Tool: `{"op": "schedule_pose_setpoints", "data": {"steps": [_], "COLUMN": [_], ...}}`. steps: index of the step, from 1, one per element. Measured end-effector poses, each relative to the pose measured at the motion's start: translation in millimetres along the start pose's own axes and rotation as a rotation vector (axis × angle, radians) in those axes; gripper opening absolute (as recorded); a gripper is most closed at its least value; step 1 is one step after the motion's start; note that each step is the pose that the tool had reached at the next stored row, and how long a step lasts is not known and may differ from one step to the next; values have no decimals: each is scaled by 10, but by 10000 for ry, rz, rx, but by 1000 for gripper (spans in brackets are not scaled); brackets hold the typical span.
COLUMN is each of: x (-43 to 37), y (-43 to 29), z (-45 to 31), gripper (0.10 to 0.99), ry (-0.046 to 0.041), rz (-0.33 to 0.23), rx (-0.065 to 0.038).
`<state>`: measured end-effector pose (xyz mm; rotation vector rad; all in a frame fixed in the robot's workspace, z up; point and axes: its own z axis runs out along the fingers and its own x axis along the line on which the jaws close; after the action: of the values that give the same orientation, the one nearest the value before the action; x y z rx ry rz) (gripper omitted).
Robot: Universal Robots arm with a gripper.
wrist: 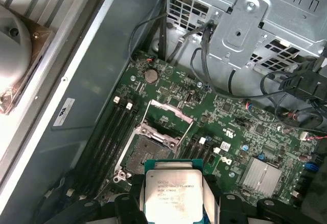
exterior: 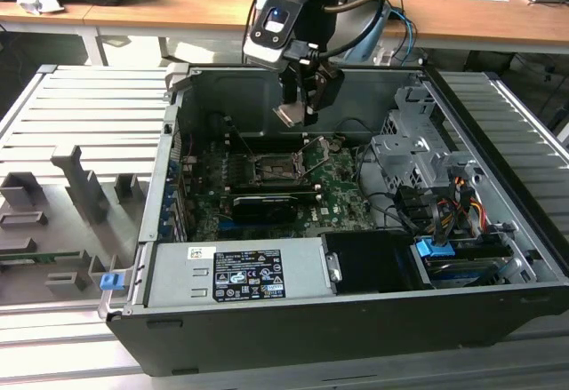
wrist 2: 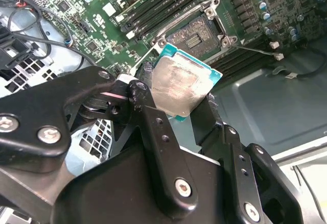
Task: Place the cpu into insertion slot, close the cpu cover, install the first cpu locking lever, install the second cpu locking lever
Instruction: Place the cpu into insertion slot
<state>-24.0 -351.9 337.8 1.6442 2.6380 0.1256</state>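
Claw (exterior: 300, 107) clamped on chip (wrist 2: 185, 87), socket (wrist: 143, 152) below it empty w/ cover (wrist: 171, 110) up; chip not in, all 4 steps left.

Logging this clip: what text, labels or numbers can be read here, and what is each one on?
Power supply label: printed lines and symbols, not legible.
Top of the cpu: several printed lines, not legible.
White sticker on the case wall: dark marks, not legible.
Motherboard: white printed marks, not legible.
Nothing here can be quoted with confidence.
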Motion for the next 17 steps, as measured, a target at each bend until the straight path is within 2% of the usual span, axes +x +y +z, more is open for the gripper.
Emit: {"op": "schedule_pose_setpoints", "data": {"steps": [17], "x": [-1], "y": [-5], "z": [57], "gripper": [541], "ry": [0], "rz": [1], "rx": [1]}}
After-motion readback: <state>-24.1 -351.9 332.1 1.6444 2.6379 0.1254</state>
